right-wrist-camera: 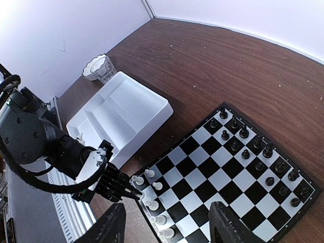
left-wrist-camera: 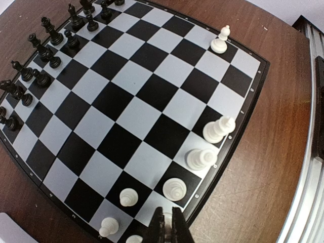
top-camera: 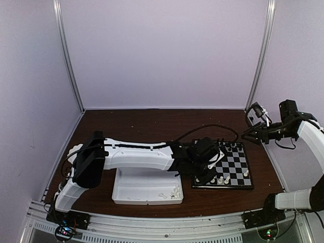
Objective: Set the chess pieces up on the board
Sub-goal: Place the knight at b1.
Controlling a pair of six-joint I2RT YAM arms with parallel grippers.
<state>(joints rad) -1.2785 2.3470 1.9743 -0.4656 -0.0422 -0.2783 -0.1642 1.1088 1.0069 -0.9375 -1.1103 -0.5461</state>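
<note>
The board [top-camera: 234, 161] lies right of centre, its black rim showing in the left wrist view [left-wrist-camera: 242, 109]. Black chess pieces [left-wrist-camera: 45, 55] fill its two far rows, also seen in the right wrist view [right-wrist-camera: 253, 147]. Several white chess pieces [left-wrist-camera: 202, 159] stand along the near edge, and one stands alone [left-wrist-camera: 221, 40]. My left gripper [left-wrist-camera: 167, 229] is shut on a small white piece [left-wrist-camera: 167, 231] low over the board's near left corner; it also shows in the right wrist view [right-wrist-camera: 132, 191]. My right gripper [right-wrist-camera: 169, 225] is open and empty, held high above the board's right side [top-camera: 254, 134].
A white three-compartment tray [top-camera: 144, 190] sits left of the board under my left arm, with a few white pieces [top-camera: 175, 192] in its right end. A clear glass [right-wrist-camera: 98, 67] stands beyond the tray [right-wrist-camera: 126, 109]. A metal rail [left-wrist-camera: 309, 152] runs along the table's near edge.
</note>
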